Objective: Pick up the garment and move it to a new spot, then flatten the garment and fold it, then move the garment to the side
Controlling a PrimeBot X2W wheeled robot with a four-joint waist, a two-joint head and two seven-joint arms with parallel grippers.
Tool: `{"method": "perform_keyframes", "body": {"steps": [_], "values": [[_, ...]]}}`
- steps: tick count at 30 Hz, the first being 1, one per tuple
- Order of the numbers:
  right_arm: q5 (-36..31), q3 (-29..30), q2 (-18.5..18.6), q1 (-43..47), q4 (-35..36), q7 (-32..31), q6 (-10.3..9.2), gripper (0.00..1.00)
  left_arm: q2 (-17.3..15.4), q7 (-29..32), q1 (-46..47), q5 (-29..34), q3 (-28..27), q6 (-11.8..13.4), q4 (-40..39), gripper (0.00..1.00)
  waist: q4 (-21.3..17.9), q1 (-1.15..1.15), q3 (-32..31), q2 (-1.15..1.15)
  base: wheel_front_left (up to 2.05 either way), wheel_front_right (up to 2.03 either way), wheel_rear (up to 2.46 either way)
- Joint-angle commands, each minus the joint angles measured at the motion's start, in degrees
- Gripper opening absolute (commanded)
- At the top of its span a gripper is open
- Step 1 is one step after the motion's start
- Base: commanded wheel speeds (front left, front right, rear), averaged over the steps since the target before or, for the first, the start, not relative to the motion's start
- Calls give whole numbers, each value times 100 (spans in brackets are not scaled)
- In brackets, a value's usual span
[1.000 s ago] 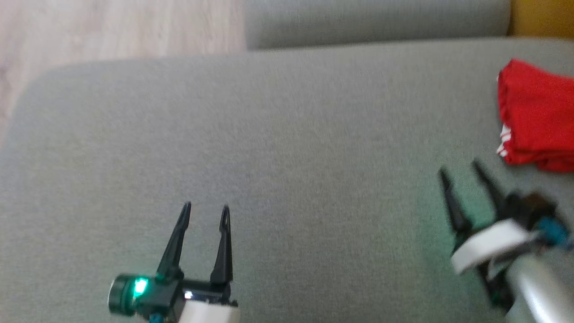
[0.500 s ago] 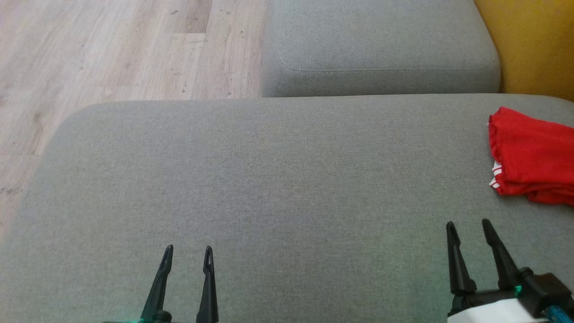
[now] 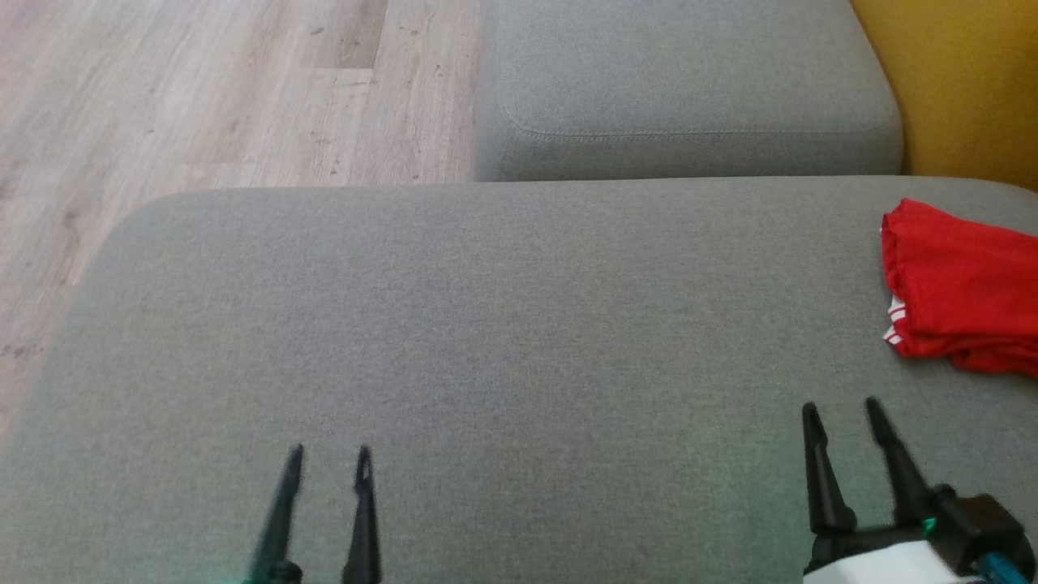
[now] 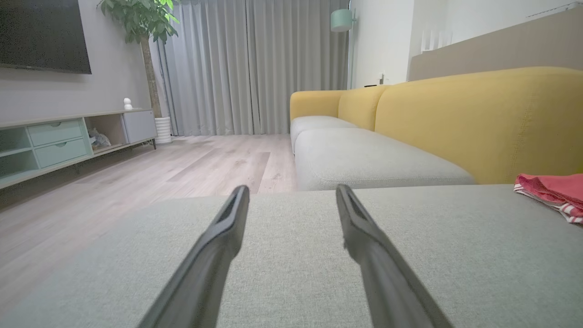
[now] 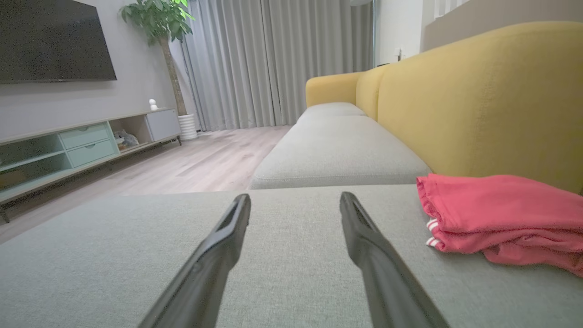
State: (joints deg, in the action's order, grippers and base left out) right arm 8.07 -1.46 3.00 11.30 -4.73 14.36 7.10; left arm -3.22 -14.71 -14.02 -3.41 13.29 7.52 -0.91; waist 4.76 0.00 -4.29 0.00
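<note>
The red garment lies folded in a loose stack at the right edge of the head view, on the grey seat cushion. A white-striped hem shows at its lower left corner. Nothing touches it.

Just below it in that frame, near but apart, the right gripper sits at the lower right. Its two dark fingers are spread with bare cushion between them, tips pointing up the frame. In the right wrist view the garment lies right of centre, in front of the yellow backrest.

The left gripper is at the lower left of the head view, well apart from the garment. It is slightly blurred, its fingers likewise parted and empty.

Beyond the seat cushion, a second grey cushion fills the top centre, and pale wood floor takes the upper left. The left wrist view adds grey curtains, a potted plant, a dark television and a low cabinet with mint drawers.
</note>
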Motion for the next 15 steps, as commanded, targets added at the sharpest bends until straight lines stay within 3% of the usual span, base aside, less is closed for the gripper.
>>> {"method": "perform_keyframes", "body": {"steps": [1, 15], "values": [[4, -6, 0, 0, -48, -1, 0, 0, 0, 2, -5, -13, 6, 1, 45, 0, -1, 0, 0, 0, 0, 0, 0], [754, -5, 31, -93, -348, -139, 3, 0, -43, 126, 72, -810, -95, -105, 358, 0, -41, 1, 39, 0, 0, 0, 0]]}}
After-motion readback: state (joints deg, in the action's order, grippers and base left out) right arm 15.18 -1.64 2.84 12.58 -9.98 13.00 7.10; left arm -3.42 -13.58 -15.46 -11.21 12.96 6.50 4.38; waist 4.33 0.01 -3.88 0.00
